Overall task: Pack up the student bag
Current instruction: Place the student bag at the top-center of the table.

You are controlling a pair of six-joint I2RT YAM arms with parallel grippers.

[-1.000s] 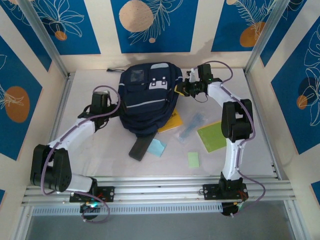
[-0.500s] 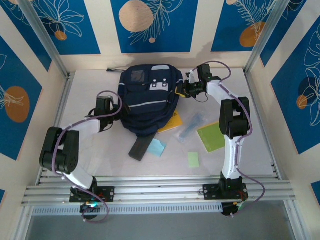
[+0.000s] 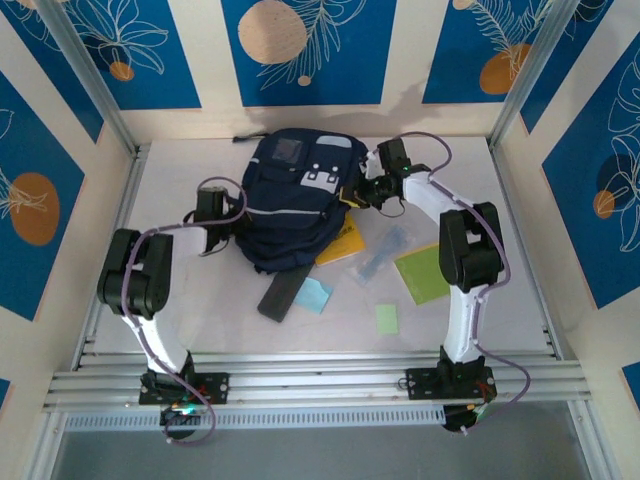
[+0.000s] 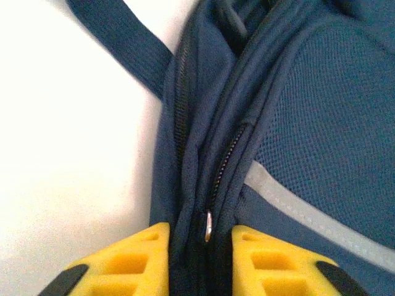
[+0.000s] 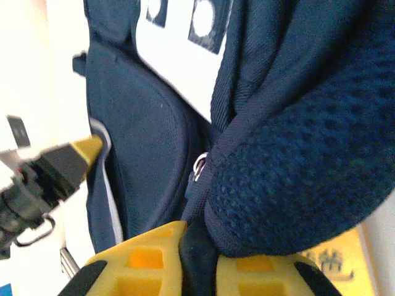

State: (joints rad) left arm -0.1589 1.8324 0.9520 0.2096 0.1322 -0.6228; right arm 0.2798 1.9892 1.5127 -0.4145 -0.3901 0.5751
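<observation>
**A:** Where is the large dark navy fabric backpack [image 3: 295,200]?

**B:** Held between the two tools. The left gripper [image 4: 200,250] is clenched on a fold of the side seam, with a small metal zipper ring [image 4: 208,225] just ahead of its fingertips. The right gripper [image 5: 197,262] pinches the padded mesh edge on the opposite flank.

**A:** Which step is that?

**B:** Opening the bag, I'd judge; nothing looks packed yet. The flat yellow book [image 3: 345,242] lies partly under the backpack, just on the near side of the right gripper. The slim black rectangular case [image 3: 280,295], the pale blue paper note [image 3: 313,293] and the lime-green square notebook [image 3: 425,272] lie nearer still, toward the arm bases.

**A:** And next?

**B:** Probably one gripper anchors the fabric while the other draws the zipper along. It would need to catch the ring itself, or the cloth may simply slip.
</observation>
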